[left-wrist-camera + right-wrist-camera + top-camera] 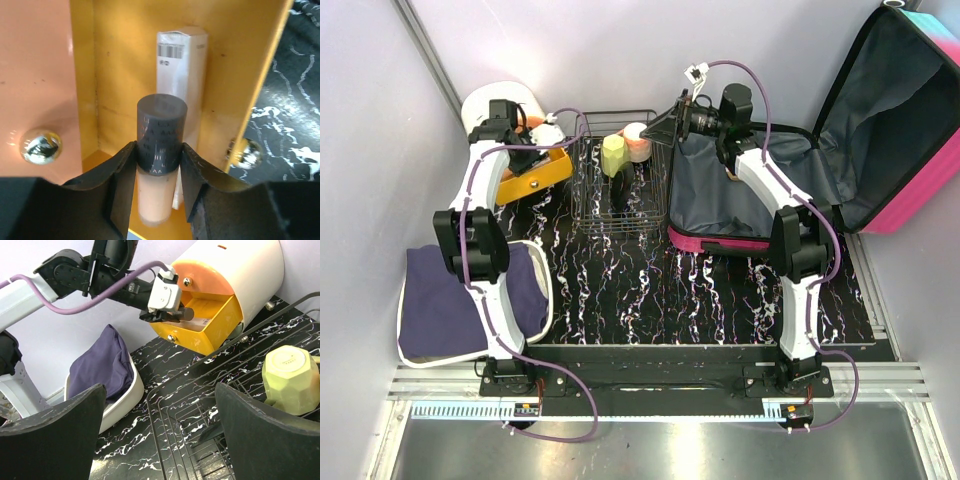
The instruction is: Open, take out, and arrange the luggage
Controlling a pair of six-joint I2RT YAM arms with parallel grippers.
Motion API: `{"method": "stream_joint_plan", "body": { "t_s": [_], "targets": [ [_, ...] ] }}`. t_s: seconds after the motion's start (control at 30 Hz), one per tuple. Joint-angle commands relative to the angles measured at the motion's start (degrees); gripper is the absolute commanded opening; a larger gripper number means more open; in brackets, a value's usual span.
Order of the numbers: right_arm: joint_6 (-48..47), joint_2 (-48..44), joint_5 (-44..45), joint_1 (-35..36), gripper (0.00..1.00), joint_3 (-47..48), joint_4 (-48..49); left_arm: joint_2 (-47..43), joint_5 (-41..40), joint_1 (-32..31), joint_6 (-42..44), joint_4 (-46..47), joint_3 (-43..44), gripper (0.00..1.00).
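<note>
Pink luggage (860, 130) lid up | left pincer (157, 147) pinching dark-capped bottle (161, 125) | right pincer (160, 390) spread

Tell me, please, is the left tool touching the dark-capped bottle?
Touching: the left wrist view shows the left tool clamping the bottle, fingers pressed against both sides of its cap.

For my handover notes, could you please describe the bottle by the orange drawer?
Find the white round box at back left; its orange drawer stands open. Over it, the left gripper clamps the bottle in its jaws: dark grey cap, peach body, unlike the white barcoded carton inside.
</note>
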Motion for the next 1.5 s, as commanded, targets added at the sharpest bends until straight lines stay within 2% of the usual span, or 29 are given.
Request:
{"method": "stream_joint_plan", "body": {
  "t_s": [0.0,0.07,0.1,0.2,0.3,0.4,0.43,0.53,0.63,0.77,0.97,1.2,1.47],
  "targets": [
    [-1.8,-4.5,0.4,0.3,0.99,0.3,-0.2,-1.1,-3.0,0.3,3.0,6.0,5.6,0.53],
    [-2.2,-4.9,0.6,0.3,0.99,-0.1,-0.5,-2.0,-3.1,0.2,-0.6,5.6,7.4,0.64],
    [-2.3,-5.0,0.7,0.3,0.98,-0.4,-0.5,-2.8,-2.5,0.2,-1.6,4.1,7.6,0.67],
    [-2.6,-5.5,1.0,0.3,0.99,-1.2,-0.6,-7.6,-0.9,0.2,-6.0,3.5,4.1,0.71],
    [-2.3,-5.6,0.9,0.3,0.99,-1.4,-0.6,-12.9,-0.3,0.1,-9.1,2.9,-2.3,0.70],
    [-1.8,-5.2,0.4,0.3,0.99,-1.1,-0.5,-16.5,3.9,0.2,-14.9,-2.4,-4.7,0.59],
    [-1.9,-5.2,0.4,0.3,0.99,-1.0,-0.5,-17.1,7.9,0.3,-16.7,-4.4,-5.8,0.51],
    [-2.1,-5.2,0.4,0.3,1.00,-0.8,-0.6,-19.5,10.7,0.4,-21.0,-6.4,-11.2,0.39],
    [-2.0,-5.2,0.3,0.3,1.00,-1.0,-0.7,-19.6,9.5,0.4,-23.4,-6.6,-14.8,0.29],
    [-1.7,-5.2,0.1,0.3,0.99,-1.1,-0.7,-14.8,5.7,1.1,-25.8,-4.8,-14.1,0.25],
    [-3.0,-5.7,0.5,0.3,1.00,-1.3,-2.2,-8.8,0.3,3.0,-26.2,4.1,-11.2,0.26],
    [-4.0,-6.0,1.3,0.3,1.00,-1.9,-3.4,-3.5,-6.4,3.1,-22.0,23.2,-10.2,0.27],
    [-4.4,-5.9,2.2,0.3,1.00,-2.1,-3.7,4.0,-8.9,3.3,-19.4,32.7,-5.0,0.33]
  ]
}}
